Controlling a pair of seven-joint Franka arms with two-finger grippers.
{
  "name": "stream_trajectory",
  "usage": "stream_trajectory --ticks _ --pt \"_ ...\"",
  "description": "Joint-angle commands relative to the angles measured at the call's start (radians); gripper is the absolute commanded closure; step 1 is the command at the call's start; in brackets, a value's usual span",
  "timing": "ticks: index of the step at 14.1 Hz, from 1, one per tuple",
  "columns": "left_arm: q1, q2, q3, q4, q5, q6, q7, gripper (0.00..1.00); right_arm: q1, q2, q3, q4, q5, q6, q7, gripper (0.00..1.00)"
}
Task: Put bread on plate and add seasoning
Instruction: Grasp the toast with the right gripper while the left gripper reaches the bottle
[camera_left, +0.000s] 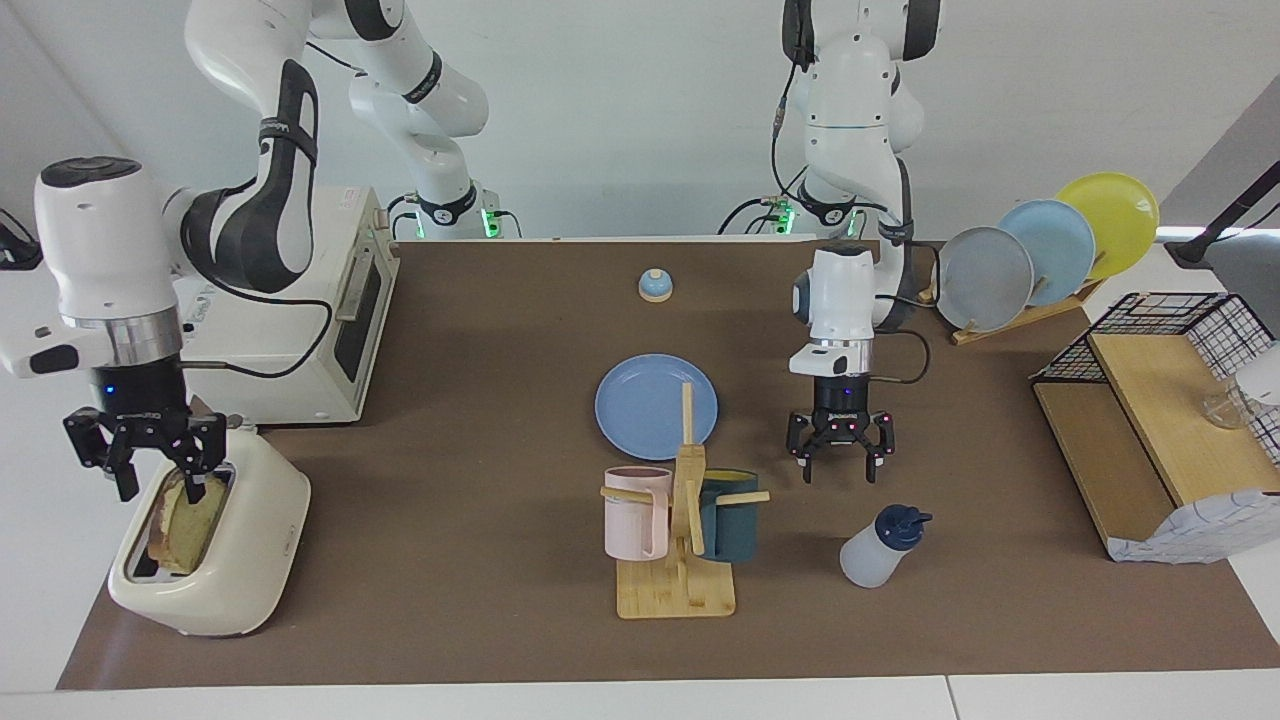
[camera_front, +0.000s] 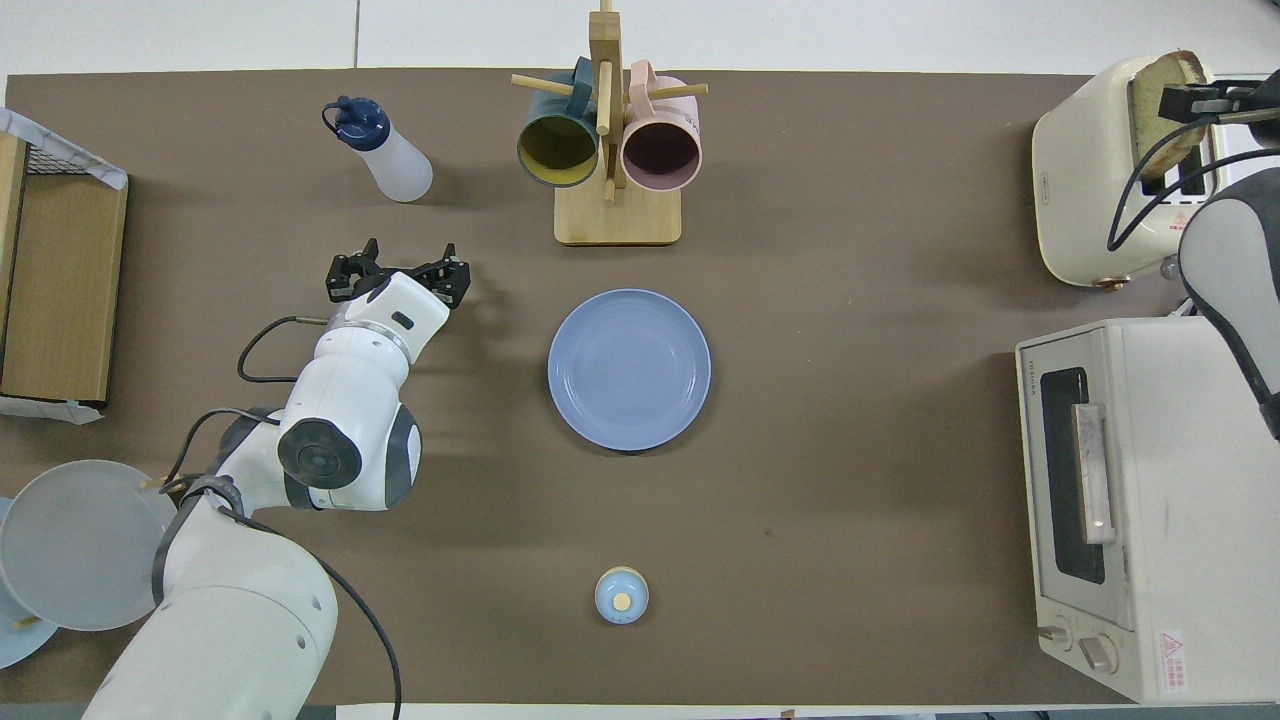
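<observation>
figure. two-arm bench; clock bearings are read on the overhead view, with the plate (camera_front: 629, 370) as dial centre and 12 o'clock pointing away from the robots. a brown mat (camera_left: 480, 400) covered the white table, and a plain pale wall (camera_left: 620, 120) closed the room at the robots' end. the blue plate lay flat and bare at mid-mat. the bread (camera_left: 185, 520) stood upright in a slot of the cream toaster (camera_left: 250, 540) at 2 o'clock, its top edge above the slot. the right gripper (camera_left: 160, 488) was down at the top of the slice, one jaw on each face; whether the jaws pressed the slice or stood clear of it could not be told. the seasoning (camera_left: 875, 555), a whitish bottle with a navy cap, stood upright between 10 and 11 o'clock. the left gripper (camera_left: 840, 475) hung over bare mat just short of 10 o'clock, between plate and bottle, jaws spread and holding nothing. also shown: mug rack (camera_left: 680, 590) with a pink and a teal mug, 12 o'clock; bell (camera_left: 655, 285), 6 o'clock; toaster oven (camera_left: 300, 330), between 3 and 4 o'clock; plate rack (camera_left: 1030, 255), 8 o'clock; wooden shelf (camera_left: 1140, 440) with a wire basket, 9 o'clock.
</observation>
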Motion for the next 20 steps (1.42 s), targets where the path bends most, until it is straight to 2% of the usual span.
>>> stream_trajectory --ticks 1,5,7,9,10,11,14,15,18,20 --pt "-0.014 0.08 0.032 0.066 -0.036 0.018 0.005 0.0 -0.011 0.009 0.012 0.009 0.022 0.006 -0.005 0.31" --pt "0.0 0.119 0.05 0.145 -0.044 0.01 0.005 0.0 -0.01 0.009 0.013 -0.006 0.028 0.007 -0.006 0.31" --pt "0.001 0.169 0.05 0.211 -0.09 0.0 0.005 0.0 -0.013 0.009 0.013 -0.003 0.027 0.003 -0.008 0.46" --pt "0.018 0.172 0.05 0.242 -0.096 -0.016 0.002 0.0 -0.013 0.009 0.015 -0.004 0.027 -0.005 -0.023 0.58" --pt "0.02 0.174 0.05 0.25 -0.098 -0.022 0.002 0.0 -0.014 0.009 0.015 -0.004 0.027 -0.009 -0.031 0.75" --pt "0.02 0.174 0.05 0.252 -0.098 -0.03 0.0 0.0 -0.014 0.008 0.015 -0.003 0.027 -0.025 -0.041 1.0" --pt "0.038 0.185 0.052 0.285 -0.096 -0.08 -0.001 0.0 -0.002 0.005 0.016 0.011 0.015 -0.052 -0.04 1.0" --pt "0.041 0.186 0.052 0.285 -0.096 -0.08 -0.001 0.0 0.001 0.002 0.019 0.05 0.013 -0.11 -0.043 1.0" --pt "0.043 0.192 0.052 0.304 -0.096 -0.102 0.0 0.0 0.056 -0.006 0.035 0.202 0.017 -0.421 -0.034 1.0" --pt "0.046 0.194 0.05 0.32 -0.094 -0.135 0.0 0.0 0.067 -0.007 0.048 0.258 0.019 -0.512 -0.043 1.0"
